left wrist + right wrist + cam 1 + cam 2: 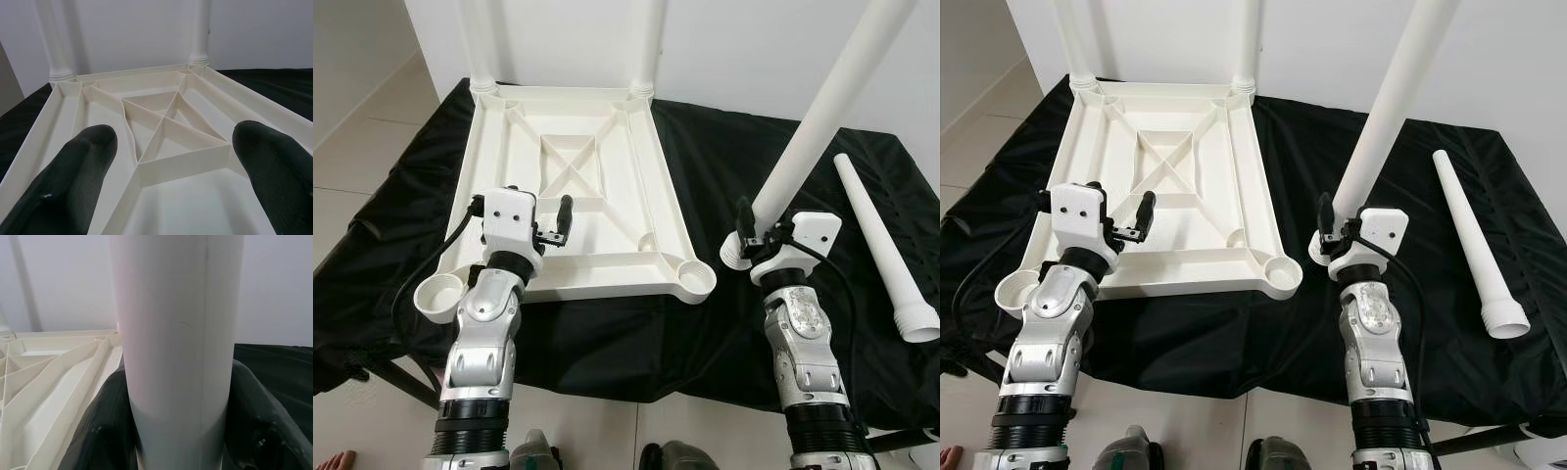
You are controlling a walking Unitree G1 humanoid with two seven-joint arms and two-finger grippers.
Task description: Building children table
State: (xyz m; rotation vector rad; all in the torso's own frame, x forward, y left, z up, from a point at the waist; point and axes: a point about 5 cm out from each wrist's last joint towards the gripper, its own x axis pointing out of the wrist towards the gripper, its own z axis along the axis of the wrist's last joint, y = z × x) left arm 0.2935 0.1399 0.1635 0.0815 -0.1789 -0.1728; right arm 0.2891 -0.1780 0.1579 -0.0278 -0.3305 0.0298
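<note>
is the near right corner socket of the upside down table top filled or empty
Empty. The socket shows an open round hole, and the right gripper holds a leg beside it, not in it.

Head stereo downward; wrist cameras close.

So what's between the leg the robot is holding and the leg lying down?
Only bare black cloth lies between the held leg and the lying leg, seen in both eye views.
</note>
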